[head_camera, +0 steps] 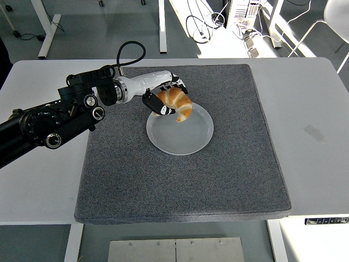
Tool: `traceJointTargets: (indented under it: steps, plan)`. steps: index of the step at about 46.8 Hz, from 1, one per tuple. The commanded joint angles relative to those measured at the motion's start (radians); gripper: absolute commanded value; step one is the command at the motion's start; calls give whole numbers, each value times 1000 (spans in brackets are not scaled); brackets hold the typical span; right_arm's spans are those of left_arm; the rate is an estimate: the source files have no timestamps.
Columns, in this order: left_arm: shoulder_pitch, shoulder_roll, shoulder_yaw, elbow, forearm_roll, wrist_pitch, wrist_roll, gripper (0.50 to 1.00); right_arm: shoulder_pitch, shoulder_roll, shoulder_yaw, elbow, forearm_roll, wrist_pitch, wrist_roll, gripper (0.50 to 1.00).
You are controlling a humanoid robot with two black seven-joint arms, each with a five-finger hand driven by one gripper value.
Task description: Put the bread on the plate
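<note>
From the head view, the black left arm reaches in from the left edge and out over the dark grey felt mat (pixel 180 174), and its left hand (pixel 163 99), white at the wrist with black fingers, is curled tight around a golden-brown crescent-shaped croissant (pixel 178 103). The fingers (pixel 154 103) wrap the bread from the far and left sides, and one horn of the crescent pokes out and down toward the pale round ceramic plate (pixel 188 136). Where's the bread? It sits over the plate's upper-left rim, in the hand's grasp, and whether its tip touches the plate or hangs just above it can't be told from up here. The plate itself lies bare near the middle of the mat, which covers most of the white table (pixel 311 109). The right arm is nowhere in view. So, judging the score: the pick-up and the carry across look done, the bread has arrived at the plate's edge, and what's left appears to be bringing it nearer the middle of the plate, setting it down, and letting go.
</note>
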Motion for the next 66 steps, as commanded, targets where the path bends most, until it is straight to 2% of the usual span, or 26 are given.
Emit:
traceJointTargets:
  steps: [1, 14, 25, 27, 32, 38, 41, 48, 52, 56, 62, 66]
  plan:
    - [2, -6, 23, 0, -1, 5, 0, 675, 0, 0, 0, 0, 0, 0, 1, 1000]
    - [28, -43, 83, 57, -1, 36, -5, 675, 0, 0, 0, 0, 0, 1, 0, 1000]
    - [33, -47, 84, 60, -4, 34, -6, 689, 0, 0, 0, 0, 0, 1, 1, 1000]
    - [31, -47, 84, 60, -12, 36, -5, 720, 0, 0, 0, 0, 0, 0, 0, 1000]
    - [31, -47, 74, 60, -23, 36, -3, 854, 0, 0, 0, 0, 0, 0, 0, 1000]
    - [31, -46, 70, 58, -61, 36, -3, 948, 0, 0, 0, 0, 0, 0, 0, 1000]
    - [30, -44, 69, 58, -99, 34, -3, 974, 0, 0, 0, 0, 0, 1, 0, 1000]
    - [22, -44, 64, 58, -121, 33, -3, 978, 0, 0, 0, 0, 0, 1, 0, 1000]
    - [16, -37, 20, 57, -148, 29, -8, 978, 0, 0, 0, 0, 0, 0, 0, 1000]
    - [8, -27, -63, 57, -262, 23, -9, 978, 0, 0, 0, 0, 0, 1, 0, 1000]
    - [-16, 31, -77, 57, -447, 19, -18, 978, 0, 0, 0, 0, 0, 1, 0, 1000]
    - [-21, 75, -89, 58, -562, 19, -46, 978, 0, 0, 0, 0, 0, 0, 1, 1000]
